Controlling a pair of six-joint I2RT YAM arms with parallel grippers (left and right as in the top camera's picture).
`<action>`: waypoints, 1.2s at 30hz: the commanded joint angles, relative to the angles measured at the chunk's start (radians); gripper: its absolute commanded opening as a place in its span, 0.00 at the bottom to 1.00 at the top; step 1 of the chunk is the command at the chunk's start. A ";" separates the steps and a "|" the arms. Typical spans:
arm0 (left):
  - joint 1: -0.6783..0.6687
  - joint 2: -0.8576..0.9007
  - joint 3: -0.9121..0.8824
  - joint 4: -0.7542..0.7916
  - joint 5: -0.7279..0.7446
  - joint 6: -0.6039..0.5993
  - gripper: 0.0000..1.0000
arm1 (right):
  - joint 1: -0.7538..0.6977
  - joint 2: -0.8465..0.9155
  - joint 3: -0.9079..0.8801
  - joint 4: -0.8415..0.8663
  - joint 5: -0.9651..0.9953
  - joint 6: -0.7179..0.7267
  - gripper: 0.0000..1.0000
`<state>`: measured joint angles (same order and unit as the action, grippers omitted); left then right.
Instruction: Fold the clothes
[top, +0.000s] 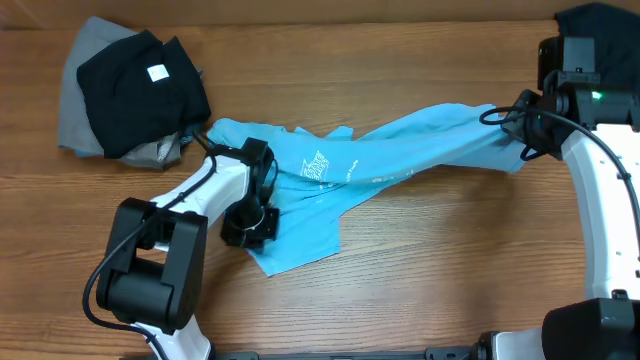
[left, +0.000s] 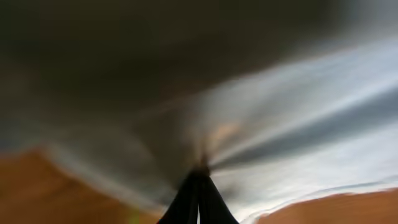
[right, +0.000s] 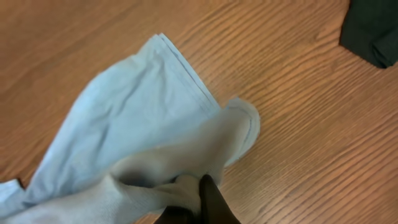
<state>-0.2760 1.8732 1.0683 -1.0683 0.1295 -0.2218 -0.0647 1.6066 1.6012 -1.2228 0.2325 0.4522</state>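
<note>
Tension in the T-shirt (top: 400, 145), stretched over the desk (top: 430, 280) between the left end effector (left: 200, 179), pinched shut on cloth at one end, and the right end effector (right: 206, 190), clamped on the other, looks meant to spread it flat for folding.

The bench (top: 420, 290) is wood-grained with a smooth, low sheen. The light blue T-shirt (top: 420, 145) and black garment (top: 140, 85) are soft matt cloth; the right arm's shell (top: 603, 215) looks smooth, glossy white plastic
</note>
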 joint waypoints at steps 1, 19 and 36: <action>0.064 0.010 -0.027 -0.064 -0.183 -0.071 0.04 | -0.003 -0.008 0.035 0.014 0.021 0.012 0.04; 0.137 -0.029 -0.015 -0.042 -0.031 0.074 0.05 | -0.022 0.227 0.022 0.542 0.013 -0.066 1.00; 0.003 -0.029 -0.013 0.166 0.260 0.191 0.35 | -0.038 0.316 -0.140 0.268 -0.194 -0.052 0.78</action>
<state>-0.2359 1.8545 1.0512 -0.9428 0.3382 -0.0483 -0.0971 1.8946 1.4895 -0.9615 0.1257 0.4004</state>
